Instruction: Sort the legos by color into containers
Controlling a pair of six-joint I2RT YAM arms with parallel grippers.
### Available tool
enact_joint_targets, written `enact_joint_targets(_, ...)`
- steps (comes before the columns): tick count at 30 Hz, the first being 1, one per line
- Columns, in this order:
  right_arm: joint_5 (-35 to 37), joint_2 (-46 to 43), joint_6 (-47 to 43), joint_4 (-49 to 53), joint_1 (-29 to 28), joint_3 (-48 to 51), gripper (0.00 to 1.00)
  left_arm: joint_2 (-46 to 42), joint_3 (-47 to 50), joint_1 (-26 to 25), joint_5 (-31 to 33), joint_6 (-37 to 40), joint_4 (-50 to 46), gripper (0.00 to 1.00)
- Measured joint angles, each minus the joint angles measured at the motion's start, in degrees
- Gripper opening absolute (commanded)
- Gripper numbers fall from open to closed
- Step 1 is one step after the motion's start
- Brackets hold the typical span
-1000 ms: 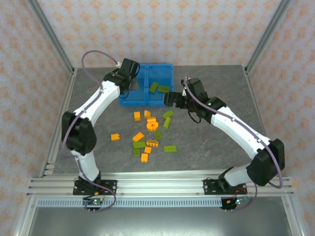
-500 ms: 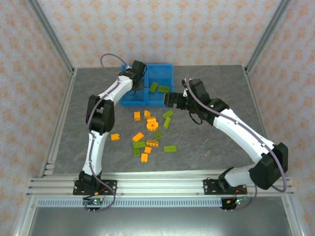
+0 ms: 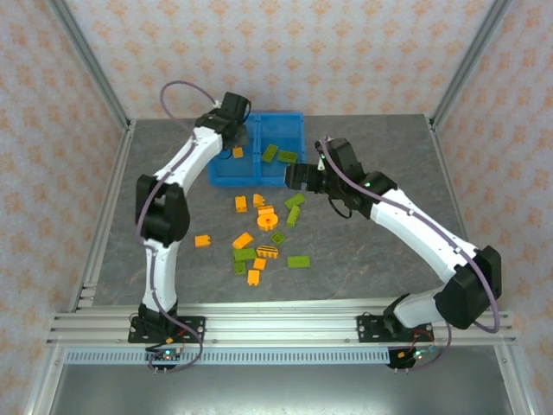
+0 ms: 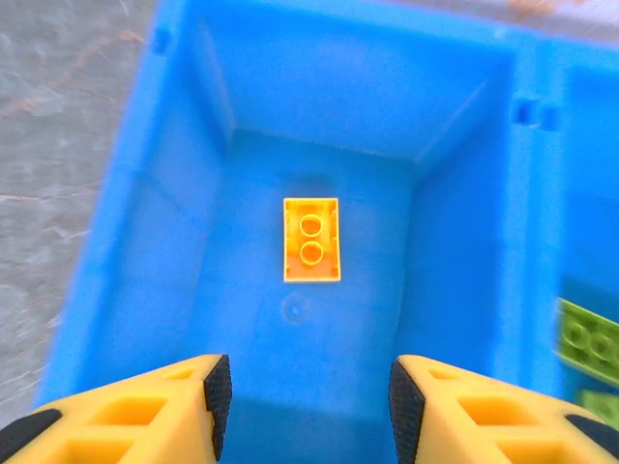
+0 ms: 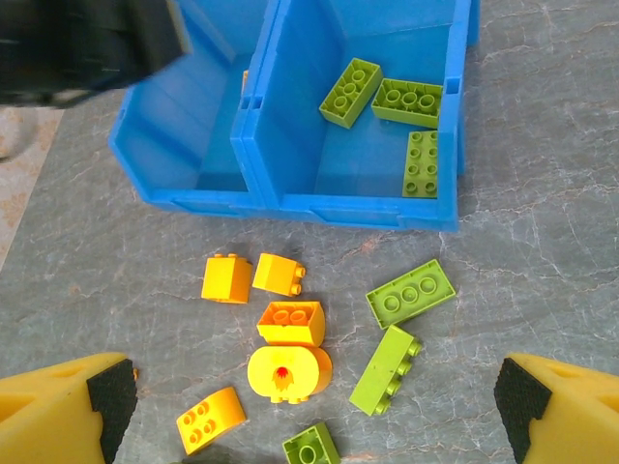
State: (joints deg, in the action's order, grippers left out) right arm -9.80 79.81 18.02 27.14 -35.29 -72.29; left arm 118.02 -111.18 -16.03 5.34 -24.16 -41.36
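- My left gripper hangs over the left bin of the blue tray. Its fingers stand moderately apart with nothing between the black pads (no brick in the grip).
- Straight below it, one orange brick lies flat on that bin's floor, studs down and clear of all four walls. From the top camera I see the same brick inside the left bin.
- My right gripper is spread wide and empty. It hovers over the grey table just in front of the tray's near wall, above the loose pieces.
- The right bin holds three green bricks, all lying flat. Two sit close together toward the far side, and the third is close to the right wall.
- Just outside the near wall, an orange pair sits side by side on the table.
- Beyond the pair, away from the tray, a third orange block touches the round orange piece.
- To the right of those lie two long green pieces, near each other but apart.
- From the top camera, more bricks are spread toward the arm bases. A lone orange one lies off to the left, a flat green one to the right, and a mixed cluster between them.
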Motion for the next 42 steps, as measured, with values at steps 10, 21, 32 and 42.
enact_joint_targets(10,-0.83,4.48,-0.24,-0.22,-0.04,-3.19,0.97,-33.33,29.53,-5.44,-3.48,-2.80,-0.37,0.49)
enact_joint_targets(21,-5.92,6.49,-1.57,-0.13,-0.50,-3.56,0.97,-16.28,37.77,-6.64,-10.93,-5.18,2.89,0.51)
enact_joint_targets(32,-5.03,4.28,-1.31,0.07,-0.59,-3.13,0.97,-6.36,33.24,-6.43,-10.91,-5.40,7.13,0.52)
enact_joint_targets(42,-4.24,3.23,-1.31,0.28,-0.68,-2.82,0.97,-3.87,33.22,-6.32,-10.43,-5.97,7.65,0.35)
